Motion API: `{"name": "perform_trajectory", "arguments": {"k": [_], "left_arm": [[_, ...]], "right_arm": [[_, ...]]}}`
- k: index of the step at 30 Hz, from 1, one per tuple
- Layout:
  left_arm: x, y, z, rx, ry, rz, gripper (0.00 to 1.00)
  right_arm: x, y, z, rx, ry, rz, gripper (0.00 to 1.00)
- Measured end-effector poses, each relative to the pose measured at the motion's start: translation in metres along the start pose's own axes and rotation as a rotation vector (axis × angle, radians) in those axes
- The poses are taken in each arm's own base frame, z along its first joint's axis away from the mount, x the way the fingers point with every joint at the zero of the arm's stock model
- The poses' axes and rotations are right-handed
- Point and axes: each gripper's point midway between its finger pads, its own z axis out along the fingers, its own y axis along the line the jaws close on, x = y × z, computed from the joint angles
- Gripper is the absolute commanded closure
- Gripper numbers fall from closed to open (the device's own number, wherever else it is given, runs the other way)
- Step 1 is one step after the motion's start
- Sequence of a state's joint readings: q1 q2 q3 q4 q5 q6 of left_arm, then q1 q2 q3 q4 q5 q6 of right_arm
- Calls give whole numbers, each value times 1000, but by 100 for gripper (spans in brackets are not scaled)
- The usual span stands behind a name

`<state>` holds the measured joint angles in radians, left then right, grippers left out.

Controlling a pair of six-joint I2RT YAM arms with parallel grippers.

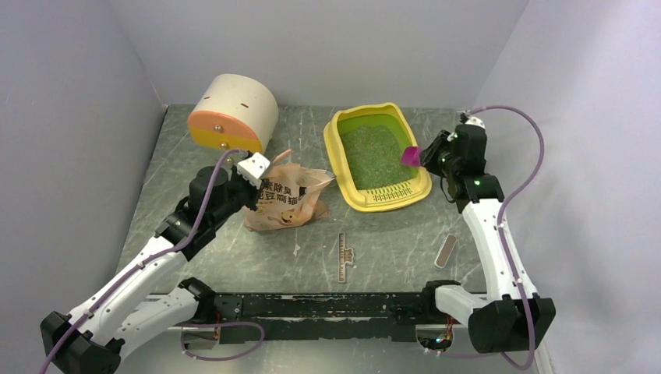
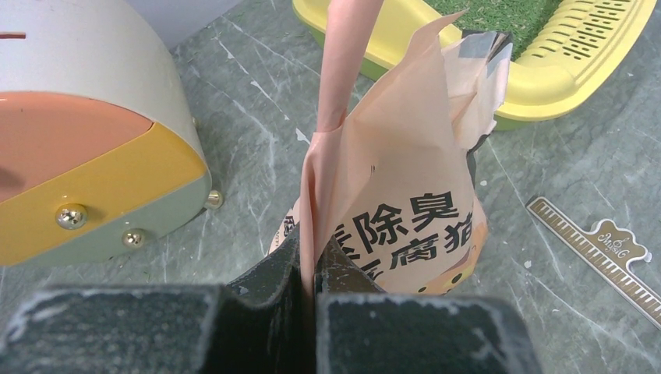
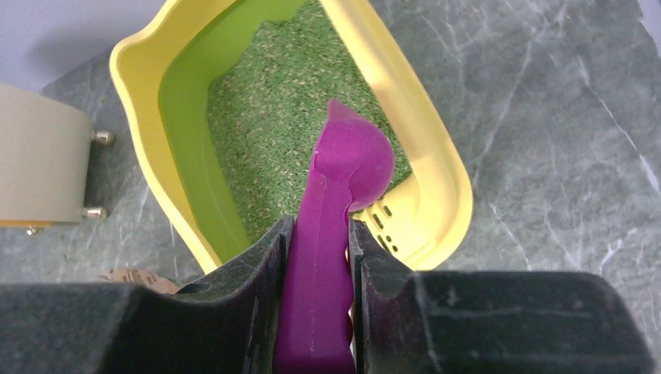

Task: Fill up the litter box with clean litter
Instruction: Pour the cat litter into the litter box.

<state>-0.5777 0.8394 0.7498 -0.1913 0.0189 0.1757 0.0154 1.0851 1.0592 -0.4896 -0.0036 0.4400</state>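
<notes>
The yellow litter box (image 1: 348, 128) with its lime-green inner pan stands at the back centre-right, and also shows in the right wrist view (image 3: 436, 164). A speckled green layer of clean litter (image 1: 372, 154) covers its floor (image 3: 269, 140). My right gripper (image 1: 425, 157) is shut on the magenta scoop (image 3: 343, 195), held just above the box's right rim. My left gripper (image 1: 257, 173) is shut on the edge of the pink printed bag (image 2: 405, 195), which sits on the table left of the box (image 1: 288, 199).
A cream-and-orange cylindrical container (image 1: 232, 114) lies at the back left, close to the bag. A small metal ruler (image 1: 342, 255) and a flat grey strip (image 1: 447, 251) lie on the near table. Grey walls enclose the table on three sides.
</notes>
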Motion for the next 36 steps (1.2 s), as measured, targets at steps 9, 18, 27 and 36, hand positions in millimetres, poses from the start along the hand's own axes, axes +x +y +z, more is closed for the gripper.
{"name": "perform_trajectory", "arguments": {"k": [9,18,27,36], "left_arm": [[0,0,0,0,-3,0,95],[1,0,-2,1,11,-2,95],[0,2,-9,-11,24,-15,95],[1,0,-16,-9,62,-71,95]], "right_arm": [[7,41,1,-64,18,-199,100],[-4,50,-6,-63,76,-207,100],[12,40,-56,-123,-22,-61,100],[33,28,-102,-169,-72,76,100]]}}
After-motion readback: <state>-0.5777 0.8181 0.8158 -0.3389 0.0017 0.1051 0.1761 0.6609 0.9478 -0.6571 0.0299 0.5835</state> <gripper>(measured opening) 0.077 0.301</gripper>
